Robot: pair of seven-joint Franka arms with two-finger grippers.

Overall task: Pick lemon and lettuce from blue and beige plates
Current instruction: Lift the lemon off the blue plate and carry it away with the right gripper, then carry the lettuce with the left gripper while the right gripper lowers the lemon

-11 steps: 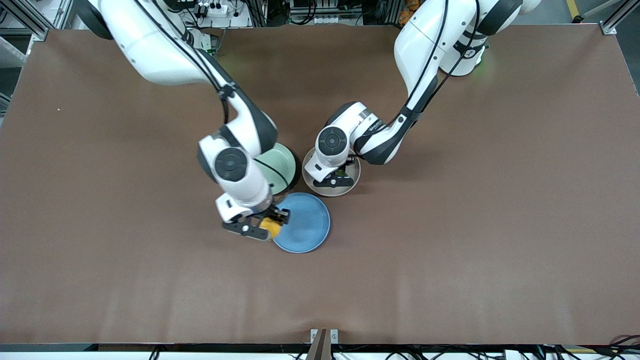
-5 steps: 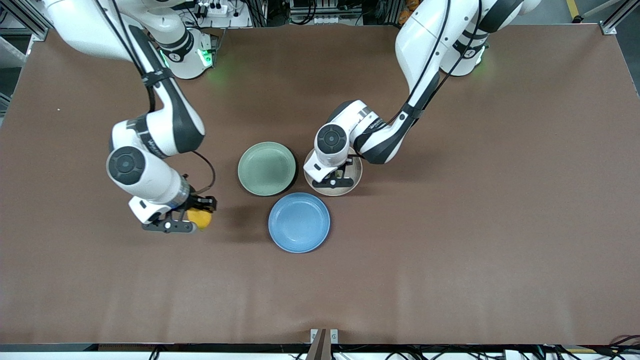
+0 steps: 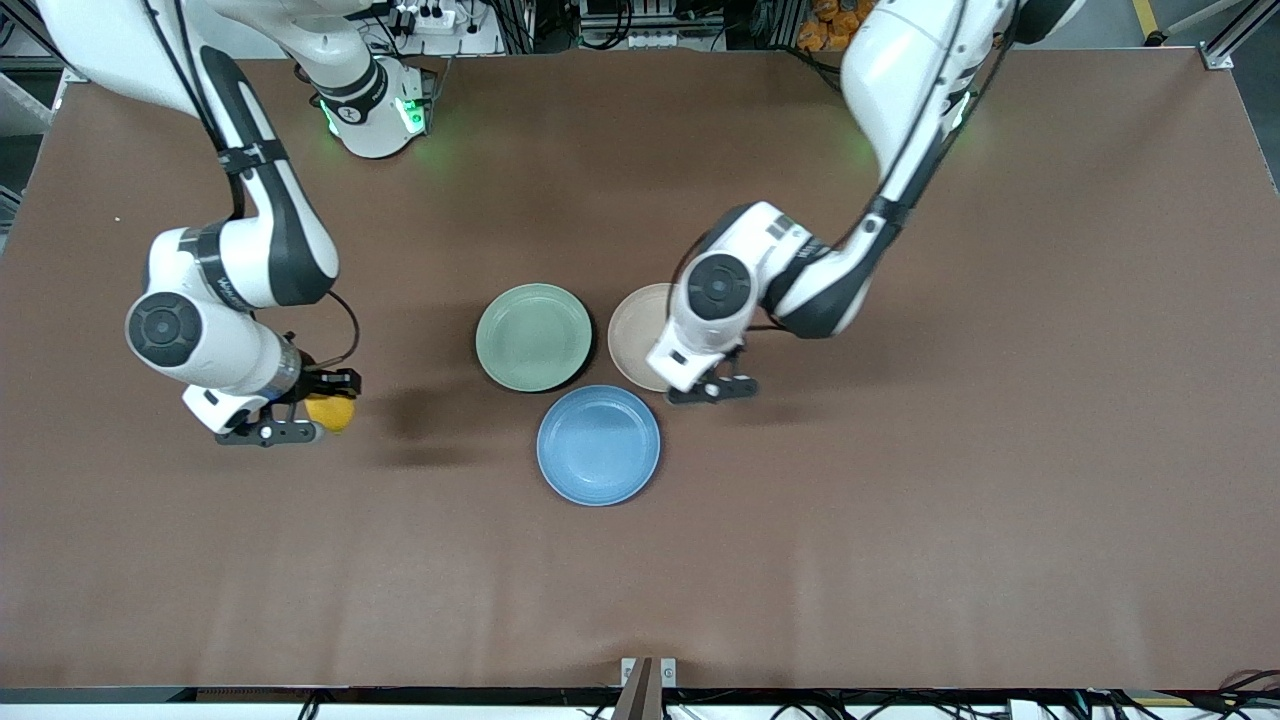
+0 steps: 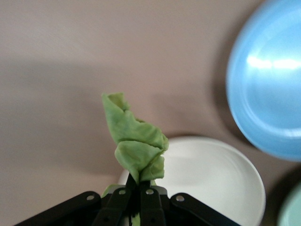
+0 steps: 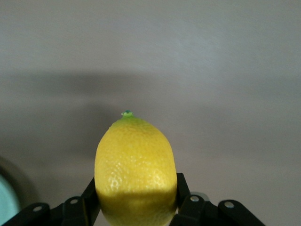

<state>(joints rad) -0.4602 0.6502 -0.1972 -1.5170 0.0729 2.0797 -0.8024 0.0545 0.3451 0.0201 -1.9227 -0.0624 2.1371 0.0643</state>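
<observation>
My right gripper (image 3: 305, 412) is shut on the yellow lemon (image 3: 331, 412) and holds it above bare table toward the right arm's end; the right wrist view shows the lemon (image 5: 135, 169) clamped between the jaws. My left gripper (image 3: 718, 387) is shut on the green lettuce leaf (image 4: 136, 145), held over the edge of the beige plate (image 3: 640, 335); the leaf is hidden in the front view. The blue plate (image 3: 598, 445) is bare. The left wrist view shows the beige plate (image 4: 221, 179) and the blue plate (image 4: 268, 84) below.
A bare green plate (image 3: 534, 337) sits beside the beige plate, toward the right arm's end, farther from the front camera than the blue plate. Brown table surface spreads all around the three plates.
My right gripper carried the lemon off the blue plate toward the right arm's end of the table. My left gripper lifted from the beige plate and shifted toward the left arm's end with the lettuce.
</observation>
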